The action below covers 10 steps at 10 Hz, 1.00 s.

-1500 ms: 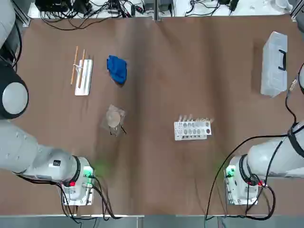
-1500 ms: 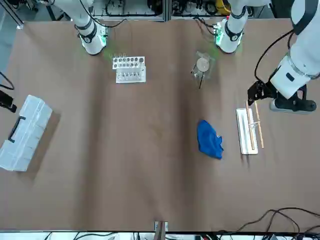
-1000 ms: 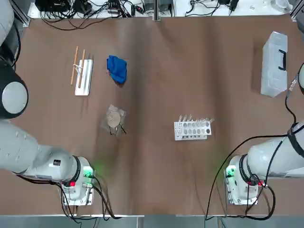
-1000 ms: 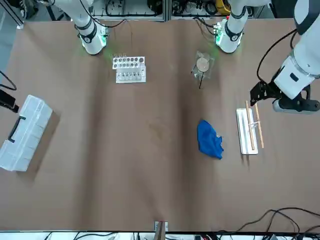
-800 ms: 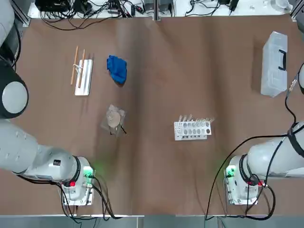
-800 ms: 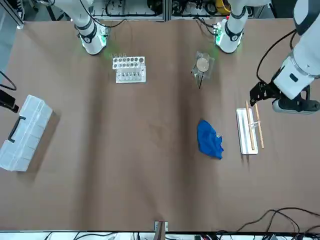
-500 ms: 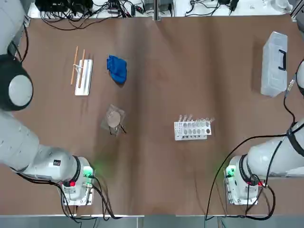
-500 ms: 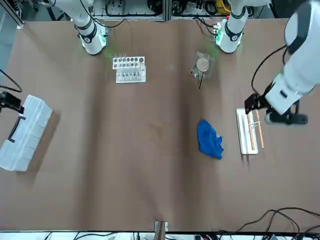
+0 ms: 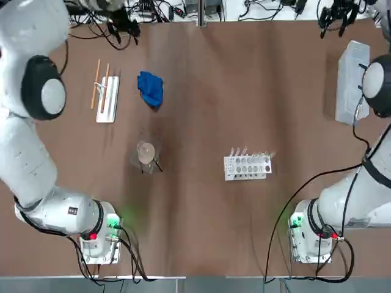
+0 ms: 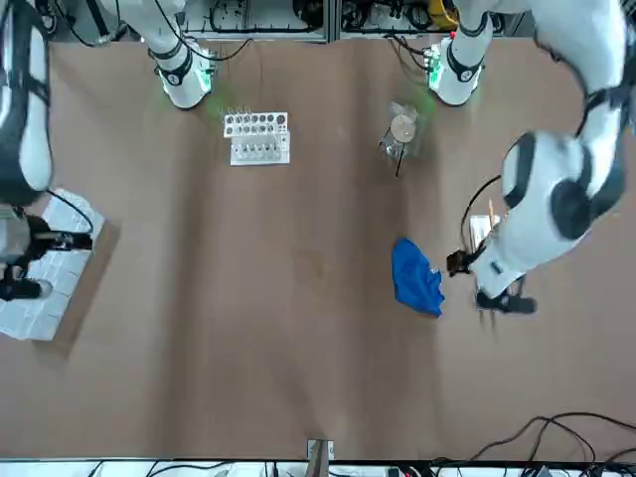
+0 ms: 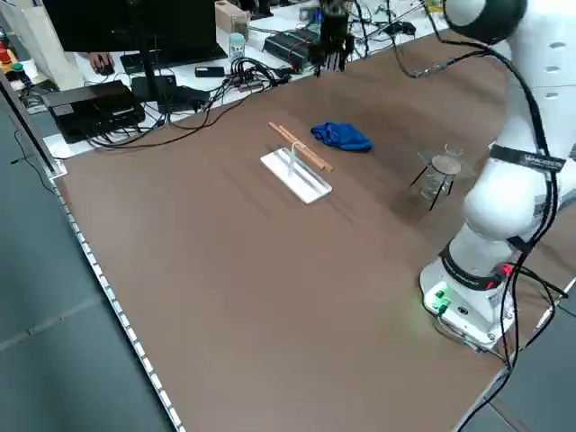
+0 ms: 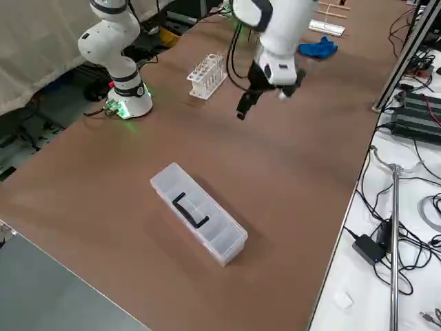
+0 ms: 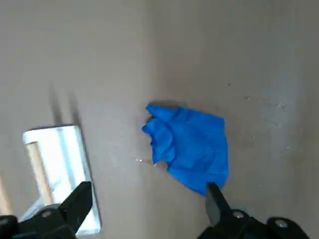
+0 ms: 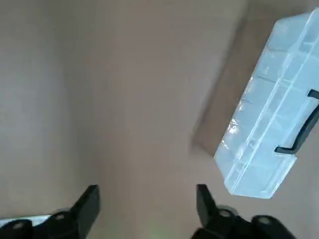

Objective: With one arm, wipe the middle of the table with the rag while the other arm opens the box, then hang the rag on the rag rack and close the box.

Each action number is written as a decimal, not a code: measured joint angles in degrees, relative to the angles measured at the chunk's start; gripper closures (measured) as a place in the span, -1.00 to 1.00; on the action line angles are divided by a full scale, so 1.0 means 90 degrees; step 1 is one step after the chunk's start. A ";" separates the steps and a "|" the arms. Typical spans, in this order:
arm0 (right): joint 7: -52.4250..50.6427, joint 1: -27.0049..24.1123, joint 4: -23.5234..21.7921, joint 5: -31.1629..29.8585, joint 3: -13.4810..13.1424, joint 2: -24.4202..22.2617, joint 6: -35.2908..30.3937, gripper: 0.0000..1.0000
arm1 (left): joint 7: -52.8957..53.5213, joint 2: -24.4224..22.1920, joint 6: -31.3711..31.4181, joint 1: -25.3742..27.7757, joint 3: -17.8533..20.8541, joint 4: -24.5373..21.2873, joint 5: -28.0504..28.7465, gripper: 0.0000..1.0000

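The blue rag (image 9: pixel 151 88) lies crumpled on the table (image 9: pixel 244 85), just right of the rag rack (image 9: pixel 105 93) with its wooden rods. My left gripper (image 13: pixel 147 204) hangs open high above the rag (image 13: pixel 192 147) and holds nothing; the front view shows it beside the rag (image 10: pixel 415 276). The translucent box (image 9: pixel 352 82) lies shut at the far right with its black handle on top. High over the table beside the box (image 14: pixel 271 144), my right gripper (image 14: pixel 147 201) is open and holds nothing, well clear of the case (image 12: pixel 200 214).
A white test-tube rack (image 9: pixel 247 166) stands right of centre. A small glass flask on a stand (image 9: pixel 146 152) sits left of centre. Cables (image 9: pixel 146 9) run along the far edge. The arm bases (image 9: pixel 98 241) occupy the near corners.
Both arms have come down lower over the table. The left gripper now hangs over the rag and the right one over the table beside the box. Rag, rack and box have not moved.
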 joint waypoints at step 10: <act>0.1599 -0.0689 -0.0804 -0.1881 -0.0092 0.1614 0.2792 0.98 | -0.0297 0.1214 0.1224 -0.0259 -0.0007 -0.0052 0.0097 -1.00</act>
